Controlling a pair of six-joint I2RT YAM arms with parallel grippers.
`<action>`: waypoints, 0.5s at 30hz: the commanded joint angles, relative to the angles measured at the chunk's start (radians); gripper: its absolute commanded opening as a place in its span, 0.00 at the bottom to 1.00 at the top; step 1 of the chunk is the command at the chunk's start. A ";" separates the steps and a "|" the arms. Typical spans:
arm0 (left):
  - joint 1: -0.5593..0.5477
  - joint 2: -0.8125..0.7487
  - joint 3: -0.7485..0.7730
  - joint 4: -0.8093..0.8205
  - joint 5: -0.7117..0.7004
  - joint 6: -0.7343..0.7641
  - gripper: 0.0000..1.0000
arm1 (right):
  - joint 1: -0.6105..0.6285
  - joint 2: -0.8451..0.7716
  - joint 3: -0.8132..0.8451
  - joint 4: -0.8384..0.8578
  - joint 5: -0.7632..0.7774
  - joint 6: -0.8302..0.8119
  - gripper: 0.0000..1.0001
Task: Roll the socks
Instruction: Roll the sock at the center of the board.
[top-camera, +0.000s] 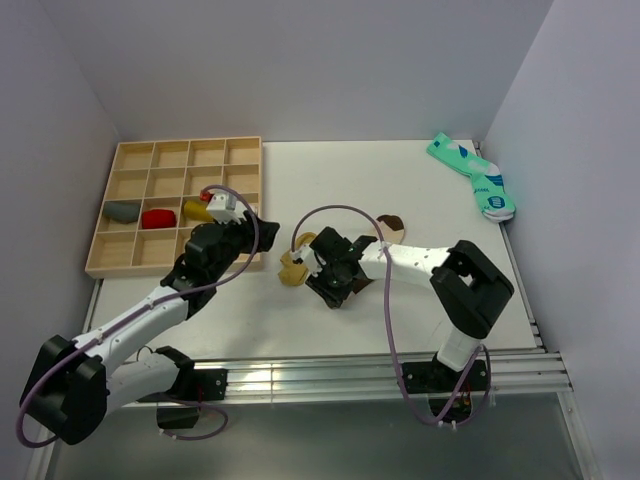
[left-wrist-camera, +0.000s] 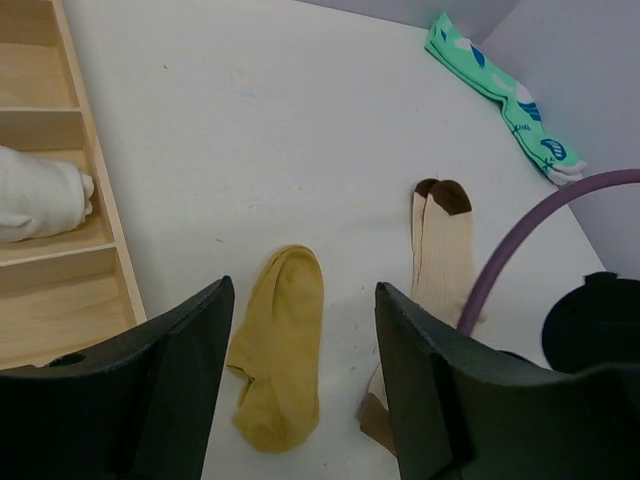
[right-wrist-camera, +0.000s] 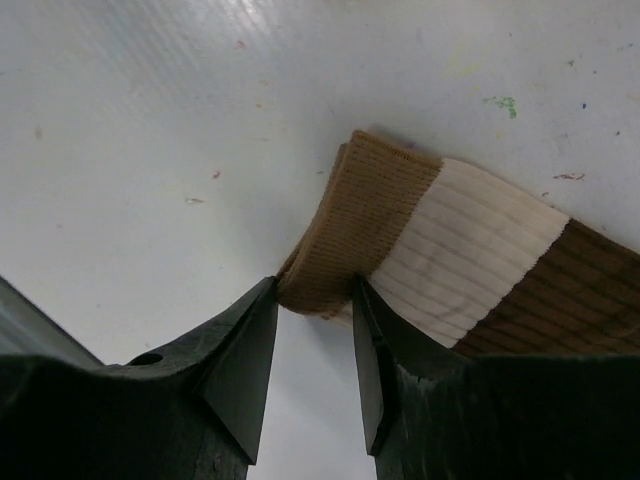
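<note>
A mustard-yellow ankle sock (left-wrist-camera: 280, 345) lies flat on the white table, also visible in the top view (top-camera: 293, 268). My left gripper (left-wrist-camera: 305, 290) hovers to the left of it, open, with nothing between its fingers. To its right lies a longer beige sock (left-wrist-camera: 440, 255) with dark brown toes and brown bands. My right gripper (right-wrist-camera: 315, 290) is low at that sock's tan cuff (right-wrist-camera: 365, 215). Its jaws stand apart, and the cuff's edge rests between the fingertips. In the top view the right gripper (top-camera: 338, 288) covers the cuff end, and only the toe end and a brown part of the beige sock (top-camera: 392, 228) show.
A wooden compartment tray (top-camera: 140, 268) stands at the left, holding grey, red and yellow rolled items and a white one (left-wrist-camera: 40, 195). A green patterned pair of socks (top-camera: 475, 178) lies at the far right corner. A purple cable (left-wrist-camera: 520, 240) loops over the beige sock.
</note>
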 joint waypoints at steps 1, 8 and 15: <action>-0.003 -0.048 -0.010 0.003 -0.042 0.002 0.65 | 0.011 0.029 0.028 0.038 0.075 0.043 0.43; -0.003 -0.082 -0.005 -0.022 -0.053 0.006 0.66 | 0.026 0.065 0.045 0.043 0.108 0.046 0.45; -0.004 -0.094 -0.004 -0.040 -0.062 0.006 0.67 | 0.051 0.060 0.056 0.029 0.159 0.035 0.52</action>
